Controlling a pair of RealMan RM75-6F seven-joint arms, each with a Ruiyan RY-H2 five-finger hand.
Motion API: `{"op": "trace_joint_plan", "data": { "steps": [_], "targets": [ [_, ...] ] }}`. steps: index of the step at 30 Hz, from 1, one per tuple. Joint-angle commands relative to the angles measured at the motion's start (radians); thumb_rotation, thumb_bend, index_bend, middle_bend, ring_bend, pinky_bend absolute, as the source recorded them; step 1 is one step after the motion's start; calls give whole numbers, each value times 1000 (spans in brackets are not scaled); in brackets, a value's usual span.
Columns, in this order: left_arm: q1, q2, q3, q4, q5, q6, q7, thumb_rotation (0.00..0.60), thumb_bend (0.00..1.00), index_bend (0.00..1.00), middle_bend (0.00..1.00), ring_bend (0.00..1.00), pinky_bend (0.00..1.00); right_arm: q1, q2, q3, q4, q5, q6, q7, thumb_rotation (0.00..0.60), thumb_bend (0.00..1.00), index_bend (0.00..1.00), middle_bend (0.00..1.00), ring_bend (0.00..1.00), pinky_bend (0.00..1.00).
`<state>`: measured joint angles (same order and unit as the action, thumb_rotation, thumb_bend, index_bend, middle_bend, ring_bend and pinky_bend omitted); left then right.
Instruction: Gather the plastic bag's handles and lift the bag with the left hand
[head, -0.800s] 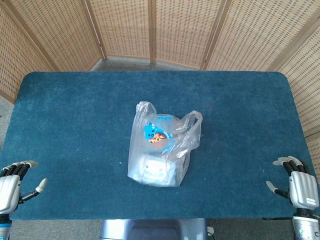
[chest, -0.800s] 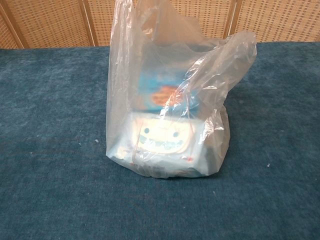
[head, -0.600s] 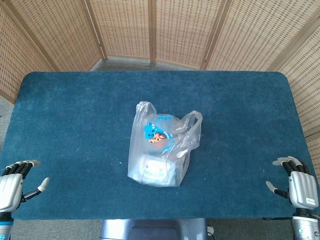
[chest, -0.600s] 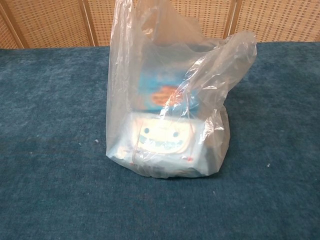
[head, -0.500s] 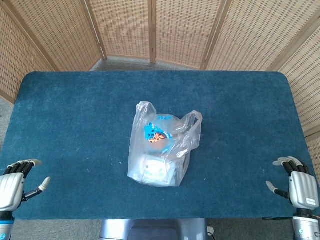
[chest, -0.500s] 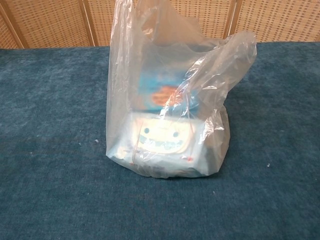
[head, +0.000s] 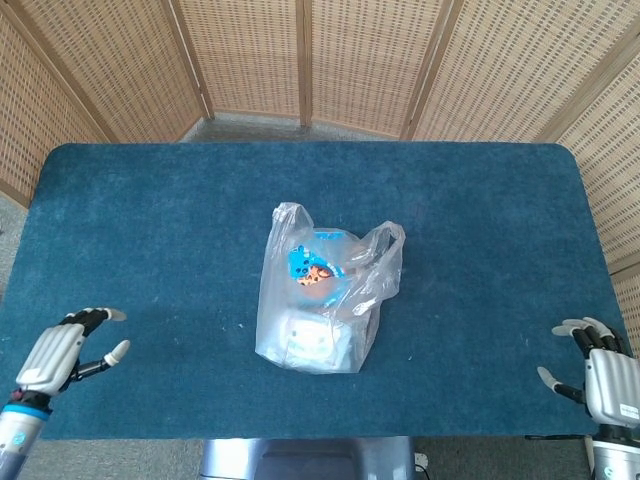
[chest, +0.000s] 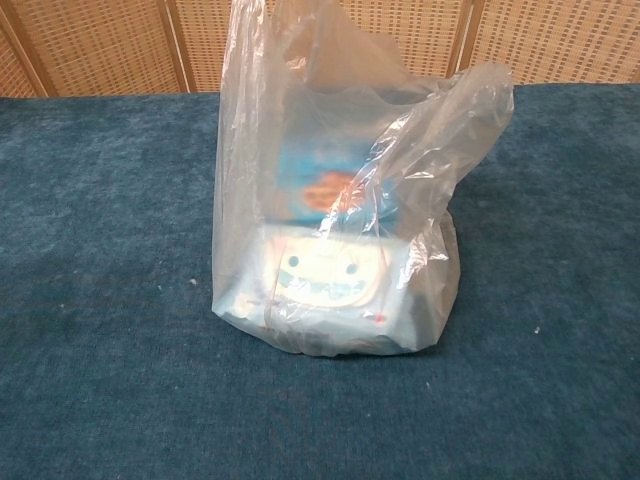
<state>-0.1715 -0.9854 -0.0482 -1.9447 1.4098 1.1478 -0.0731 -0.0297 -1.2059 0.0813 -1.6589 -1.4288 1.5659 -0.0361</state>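
Observation:
A clear plastic bag (head: 325, 310) (chest: 335, 215) stands upright at the middle of the blue table, with a blue snack pack and a white box inside. Its two handles (head: 290, 216) (head: 390, 236) stick up apart, loose and ungathered. My left hand (head: 65, 358) hovers over the table's front left corner, fingers spread and holding nothing, far from the bag. Low at the front right edge is my right hand (head: 602, 378), also spread and empty. Neither hand shows in the chest view.
The blue felt table (head: 150, 220) is bounded by woven wicker screens (head: 300, 60) at the back and sides. Its front edge runs just below the bag, with a grey base (head: 300, 458) under it.
My left hand has moved right and forward, further in over the table's front left corner. My right hand has barely moved. The bag has stayed still.

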Motion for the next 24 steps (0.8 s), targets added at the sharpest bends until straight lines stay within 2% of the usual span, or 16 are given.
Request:
{"op": "trace_joint_plan", "data": {
  "steps": [1,11,16,24],
  "targets": [
    [-94,21,-47,-3,-62,-124,-126,0,218,289,294,242,221,-6,3,-3,-5,5,3,-3,583,120,356,294,208,163],
    [-247,-2,-132,36,-77,-310,-409,0,209,289,293,242,223,-21,5,3,-13,17,21,-13,584,121,352,292,208,163],
    [-327,-11,-183,56,-42,-408,-645,0,206,289,293,242,223,-22,-1,5,-11,20,19,-16,581,121,346,291,208,163],
    [-413,-45,-218,108,14,-459,-870,0,192,290,293,242,223,-21,-5,10,0,23,14,-8,584,120,343,289,208,163]
  ]
}}
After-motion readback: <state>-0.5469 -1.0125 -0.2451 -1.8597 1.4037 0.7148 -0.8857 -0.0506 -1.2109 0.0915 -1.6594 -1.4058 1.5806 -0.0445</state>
